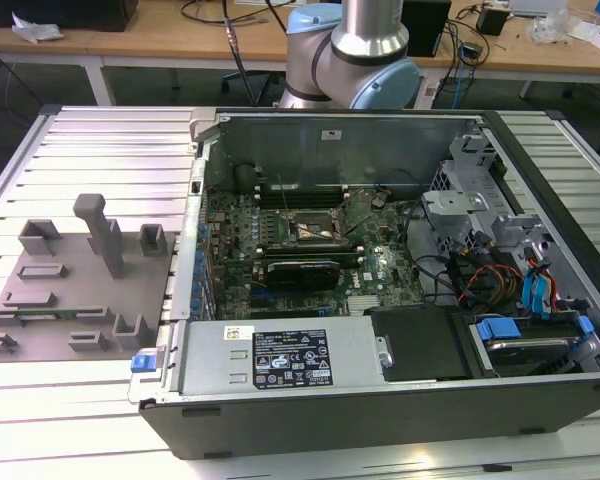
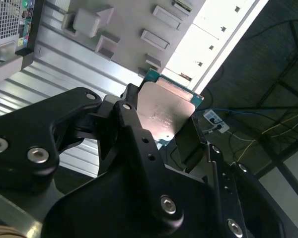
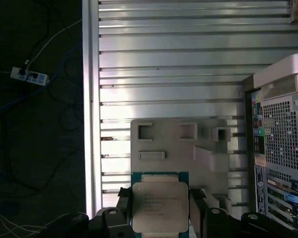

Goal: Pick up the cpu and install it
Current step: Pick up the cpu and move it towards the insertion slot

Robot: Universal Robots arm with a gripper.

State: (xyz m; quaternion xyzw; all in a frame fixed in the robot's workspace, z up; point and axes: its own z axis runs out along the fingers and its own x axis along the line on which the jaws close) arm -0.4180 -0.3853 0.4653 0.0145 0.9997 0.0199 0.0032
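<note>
My claw (image 3: 160,213) grips the one cpu (image 3: 159,201), two fingers (image 3: 196,206) pressing its opposite edges (silvery top towards the camera in both wrist views). Beyond it one grey block plate (image 3: 179,144) lies on the ribbed table (image 3: 164,64). In the exterior view that plate sits at the exterior view's left, beside one open computer case (image 1: 380,400) with one socket (image 1: 318,228) mid-frame

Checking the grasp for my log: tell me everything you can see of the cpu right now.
The cpu is a flat square chip: pale silvery metal top with faint print, on a green board showing as a thin border. The black jaws of the gripper clamp it by two opposite edges, off the table, with the grey plate beyond it. Nothing else touches it.
</note>
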